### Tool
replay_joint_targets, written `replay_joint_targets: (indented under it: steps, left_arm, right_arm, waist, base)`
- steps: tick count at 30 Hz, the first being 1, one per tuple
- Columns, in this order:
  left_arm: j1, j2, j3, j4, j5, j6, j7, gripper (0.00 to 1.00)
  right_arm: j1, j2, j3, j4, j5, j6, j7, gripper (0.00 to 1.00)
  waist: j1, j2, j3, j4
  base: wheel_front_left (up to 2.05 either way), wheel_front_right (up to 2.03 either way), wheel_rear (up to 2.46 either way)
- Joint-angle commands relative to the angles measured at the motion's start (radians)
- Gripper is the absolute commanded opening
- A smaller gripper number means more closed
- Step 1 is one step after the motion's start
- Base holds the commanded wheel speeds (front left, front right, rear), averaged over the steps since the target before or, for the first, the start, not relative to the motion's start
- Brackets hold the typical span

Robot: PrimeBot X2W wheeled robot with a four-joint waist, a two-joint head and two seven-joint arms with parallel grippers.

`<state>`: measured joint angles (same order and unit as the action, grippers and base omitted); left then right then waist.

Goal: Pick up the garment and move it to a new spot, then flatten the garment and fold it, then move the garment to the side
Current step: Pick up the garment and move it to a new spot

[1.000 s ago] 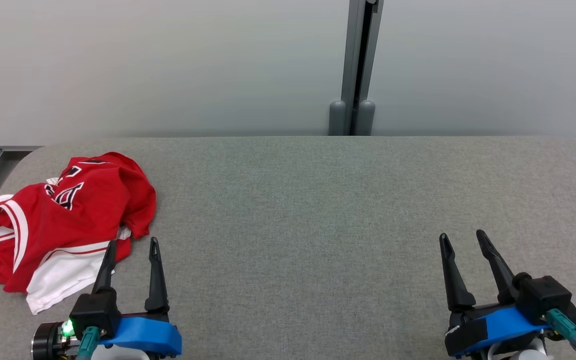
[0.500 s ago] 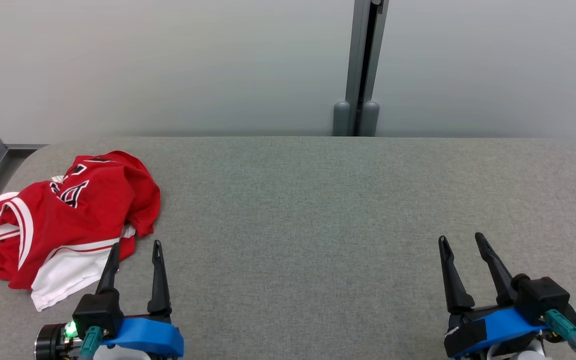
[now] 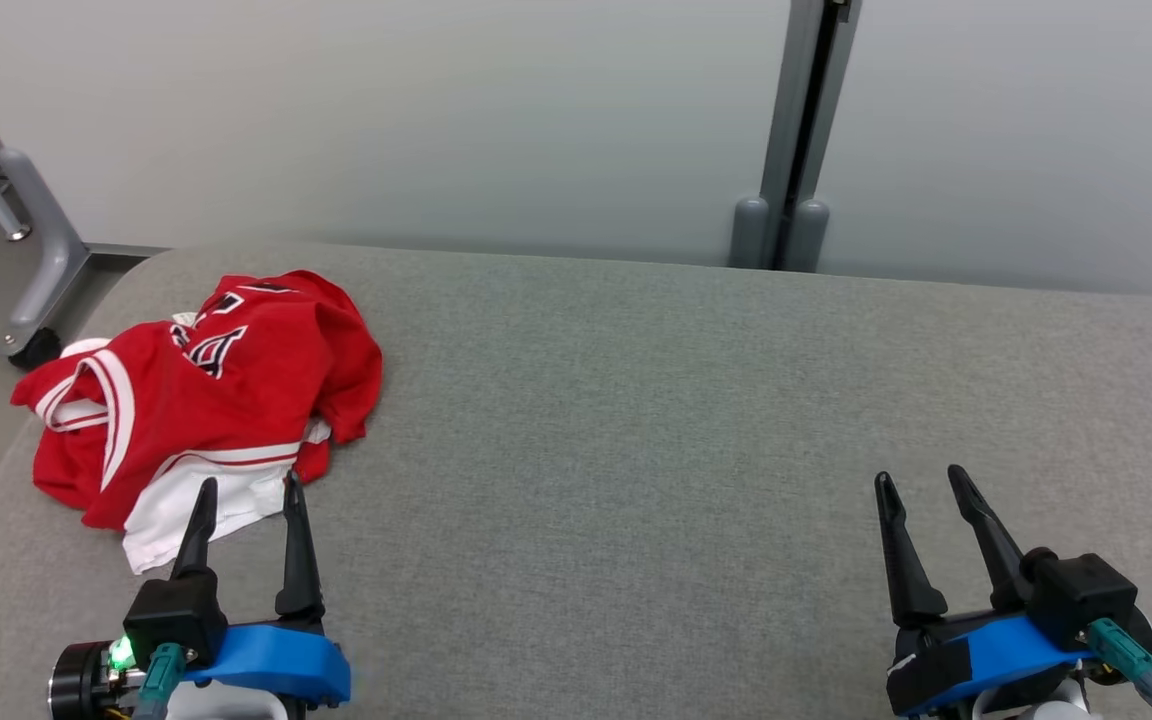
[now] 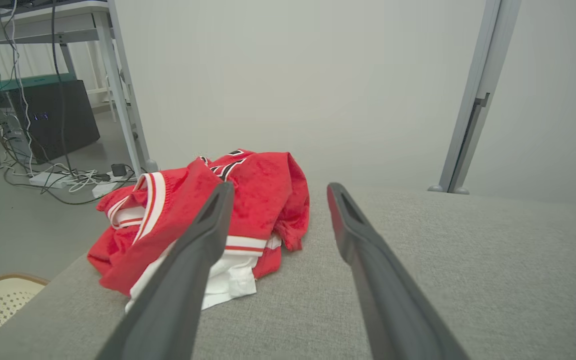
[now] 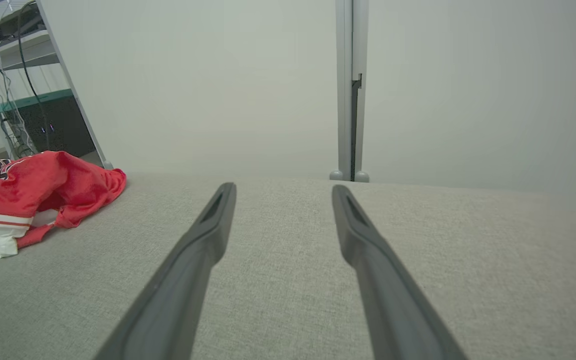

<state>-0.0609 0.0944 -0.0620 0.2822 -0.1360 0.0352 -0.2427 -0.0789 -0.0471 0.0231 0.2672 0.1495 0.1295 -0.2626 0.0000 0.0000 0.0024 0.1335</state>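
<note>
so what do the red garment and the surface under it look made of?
Garment: likely thin synthetic jersey knit, slight sheen, soft crumpled folds. Surface: grey woven upholstery-type fabric, matte; weave grain shows in the wrist views.

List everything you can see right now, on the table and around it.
garment: one, red with white trim, crumpled at the table's left end.
table: one, grey fabric top, across the view.
post: one, grey, behind the table's far edge.
desk leg: one, grey, left of the table.
cables: several, dark and white, on the floor.
left gripper: one, dark fingers, open, beside the garment.
right gripper: one, dark fingers, open, over bare table.
</note>
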Motion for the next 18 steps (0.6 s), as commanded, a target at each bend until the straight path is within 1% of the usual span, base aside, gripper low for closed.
replay_joint_targets:
  steps: [1,18]
  left_arm:
    - [-0.008,0.008,0.004,-0.001,-0.002,0.005,-0.001,1.00]
    - [-0.011,0.021,0.011,-0.011,-0.023,0.026,-0.007,1.00]
  right_arm:
    - [-0.011,-0.006,0.001,-0.001,-0.003,0.002,-0.004,1.00]
    - [-0.024,-0.006,0.005,0.003,-0.008,0.002,-0.004,1.00]
  waist:
    - [0.0000,0.0000,0.009,0.018]
    - [0.0000,0.0000,0.037,0.198]
  base:
    - [0.00,0.00,0.00]
    - [0.00,0.00,0.00]
